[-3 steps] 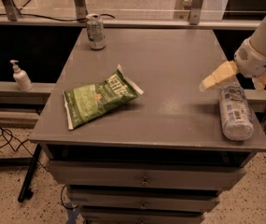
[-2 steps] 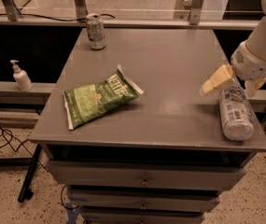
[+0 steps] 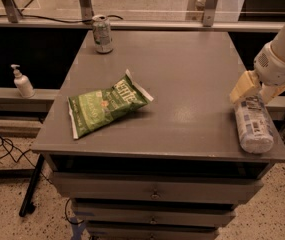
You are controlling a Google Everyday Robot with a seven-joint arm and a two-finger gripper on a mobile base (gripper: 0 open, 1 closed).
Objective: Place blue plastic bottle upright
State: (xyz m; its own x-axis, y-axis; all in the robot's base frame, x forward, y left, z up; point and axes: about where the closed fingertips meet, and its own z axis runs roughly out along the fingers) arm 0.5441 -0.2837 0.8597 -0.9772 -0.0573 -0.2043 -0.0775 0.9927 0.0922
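The blue plastic bottle [image 3: 253,125] lies on its side near the right front corner of the grey table [image 3: 182,74], with its base toward the front edge. Its cap end is hidden under my gripper [image 3: 259,91]. The gripper hangs from the white arm at the right edge of the camera view. It is closing, and its cream fingers [image 3: 244,86] straddle the bottle's far end. I cannot tell whether they touch the bottle.
A green chip bag [image 3: 105,104] lies left of centre on the table. A silver drinks can [image 3: 102,34] stands at the far left corner. A small white pump dispenser [image 3: 22,82] stands on a ledge to the left. Drawers sit under the tabletop.
The gripper has moved a little right and down, over the bottle's far end, and its fingers have closed in. The bottle has shifted slightly; the bag and can have not moved.
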